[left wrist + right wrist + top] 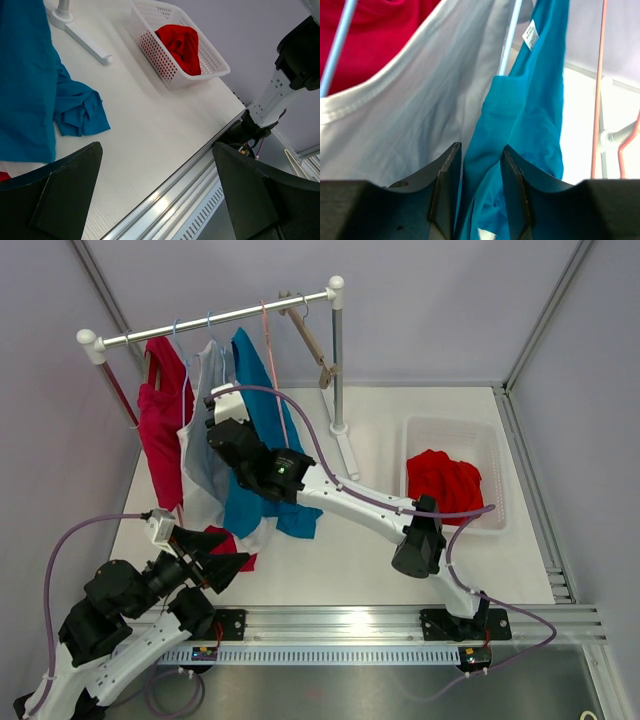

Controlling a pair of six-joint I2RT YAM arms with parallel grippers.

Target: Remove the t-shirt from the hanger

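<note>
A blue t-shirt hangs from the rail, and its lower end trails on the table. My right gripper is up at the shirt's shoulder. In the right wrist view its jaws are closing on a fold of the blue t-shirt just below the collar. A pale blue hanger wire runs down into that collar. My left gripper is open and empty, high over the table's near left edge.
A grey-white top and a red top hang to the left of the blue one. An empty pink hanger and a wooden hanger hang to the right. A white basket holds a red garment. The rack's foot stands behind.
</note>
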